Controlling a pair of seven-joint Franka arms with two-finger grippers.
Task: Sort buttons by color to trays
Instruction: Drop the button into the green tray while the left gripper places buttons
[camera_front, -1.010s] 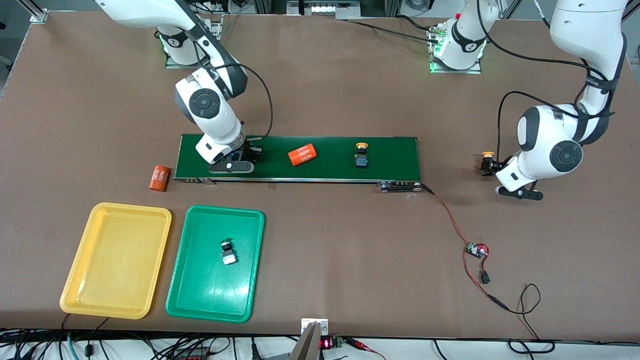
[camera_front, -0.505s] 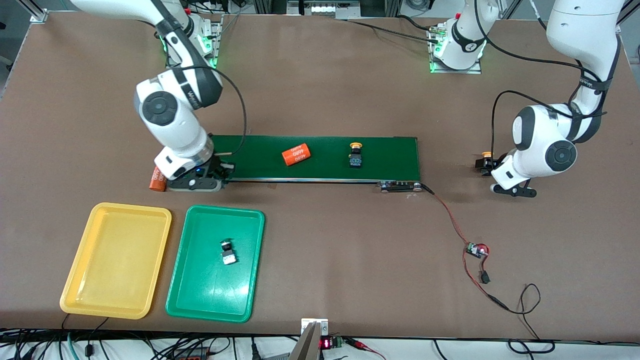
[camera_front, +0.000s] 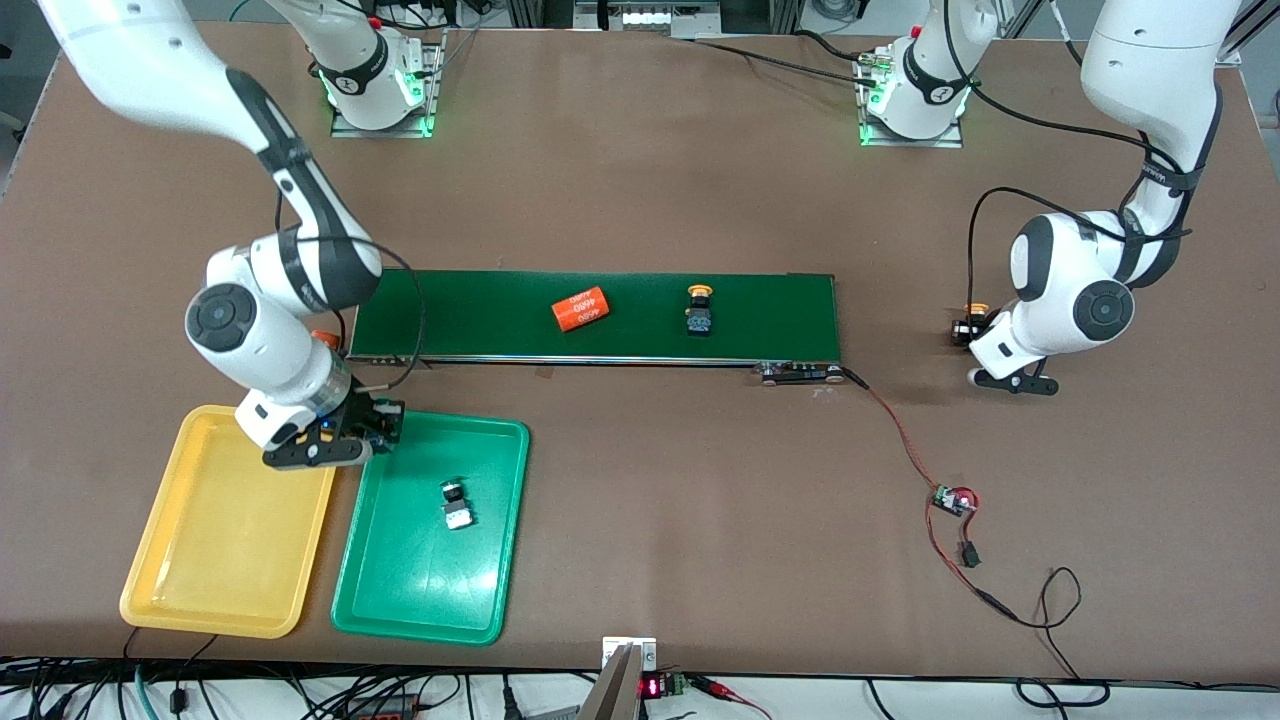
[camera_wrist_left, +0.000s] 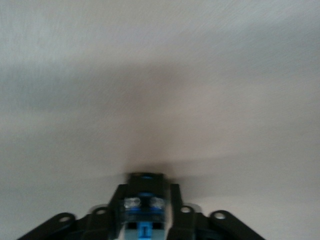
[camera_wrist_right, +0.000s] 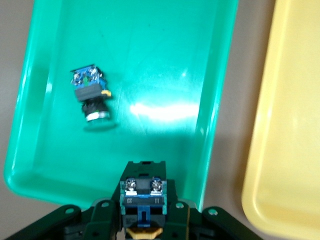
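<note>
Step in hand: delivery of one yellow-capped button by the right arm, and pickup of another by the left arm.

1. The yellow tray (camera_front: 220, 540) lies toward the right arm's end of the table and holds nothing.
2. The right gripper (camera_front: 378, 425) hangs over the belt-side rims where the yellow tray meets the green tray (camera_front: 420, 590). Its fingers pinch the carried button (camera_wrist_right: 143, 197), whose cap looks yellow-orange in the right wrist view.
3. The tray button (camera_front: 455, 503) lies on its side in the green tray.
4. On the conveyor belt (camera_front: 480, 315) lie an orange cylinder (camera_front: 581, 310) and, toward the left arm's end, the belt button (camera_front: 699, 312) with a yellow cap.
5. The left gripper (camera_front: 975, 335) is down at the table past the belt's end, fingers pressed onto the table button (camera_wrist_left: 144, 202), which is yellow-capped.

Next move, as judged: shift the right gripper fully over the green tray, clear of the green rim, before release. The left arm must lift before travelling.
</note>
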